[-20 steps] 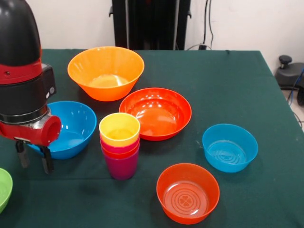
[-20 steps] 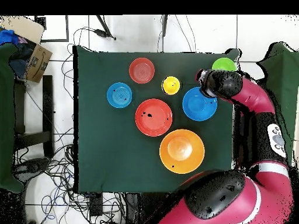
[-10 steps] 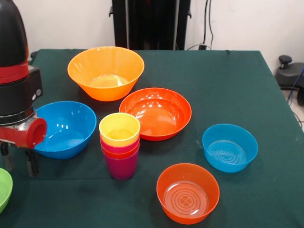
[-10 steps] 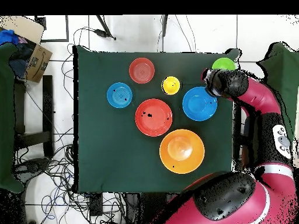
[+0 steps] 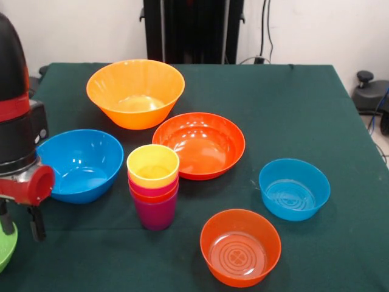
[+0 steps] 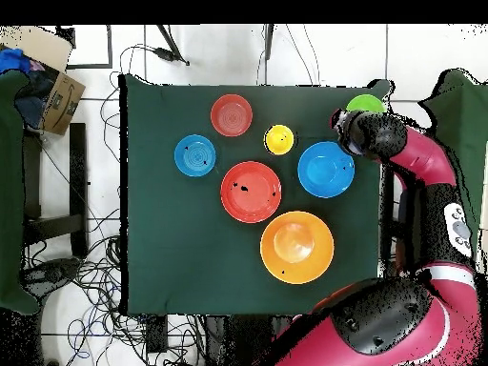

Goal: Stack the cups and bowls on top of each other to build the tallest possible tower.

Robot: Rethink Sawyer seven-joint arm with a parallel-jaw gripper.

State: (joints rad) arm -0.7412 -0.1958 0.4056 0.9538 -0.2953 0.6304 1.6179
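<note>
The tower (image 5: 153, 185) stands at centre left: a purple base cup with orange, crimson and yellow (image 5: 153, 165) cups nested in it; it also shows in the overhead view (image 6: 279, 139). My gripper (image 5: 21, 226) is open and empty at the far left. It hangs over the far edge of the small green bowl (image 5: 4, 250), one finger above the bowl and one outside its rim. The large blue bowl (image 5: 82, 164) lies just behind the gripper. Also on the cloth are the large orange-yellow bowl (image 5: 135, 91), the wide red-orange bowl (image 5: 199, 145), the small blue bowl (image 5: 294, 188) and the small translucent orange bowl (image 5: 240, 246).
The dark green table (image 5: 292, 109) ends close to the green bowl at the left. In the overhead view my wrist (image 6: 370, 135) sits between the green bowl (image 6: 365, 103) and the large blue bowl (image 6: 326, 170). A cardboard box (image 6: 57, 100) and cables lie on the floor.
My gripper has moved left in the front view, away from the large blue bowl's front and over the green bowl's edge. The cups and bowls have not moved.
</note>
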